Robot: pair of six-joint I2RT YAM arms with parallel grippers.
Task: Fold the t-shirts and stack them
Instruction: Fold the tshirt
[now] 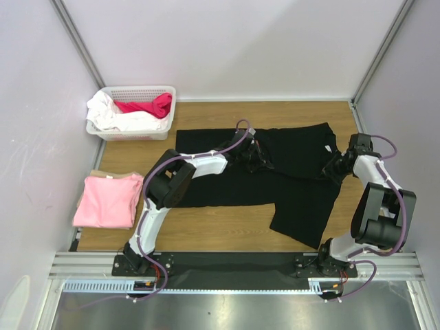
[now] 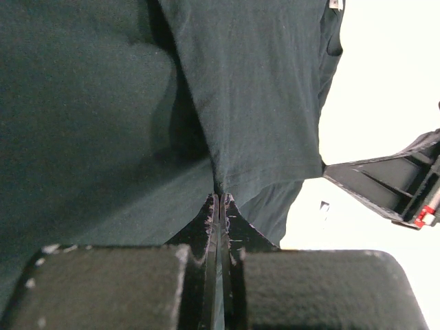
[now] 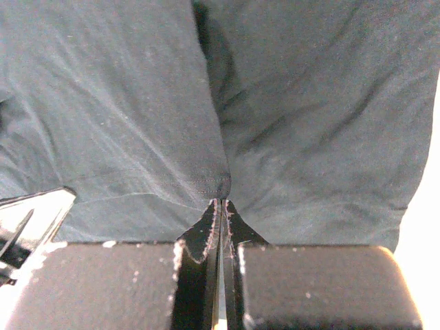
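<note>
Two robot arms are pinching a black t-shirt (image 1: 302, 199) that is lying on a wooden table (image 1: 206, 237).

The left gripper (image 1: 251, 150) is clamping its fingers tight on a fold near the shirt's upper middle, and the right gripper (image 1: 335, 167) is doing the same at the shirt's right edge. In both wrist views the cloth is gathering to a point at the closed fingertips. The black t-shirt is lying spread across the middle and right of the table, with one part reaching toward the near edge. A pink t-shirt (image 1: 106, 201) is sitting folded at the table's left edge, well apart from the black one. A white basket (image 1: 137, 90) in the far left corner is holding white cloth (image 1: 110, 115) and red cloth (image 1: 148, 106).
</note>
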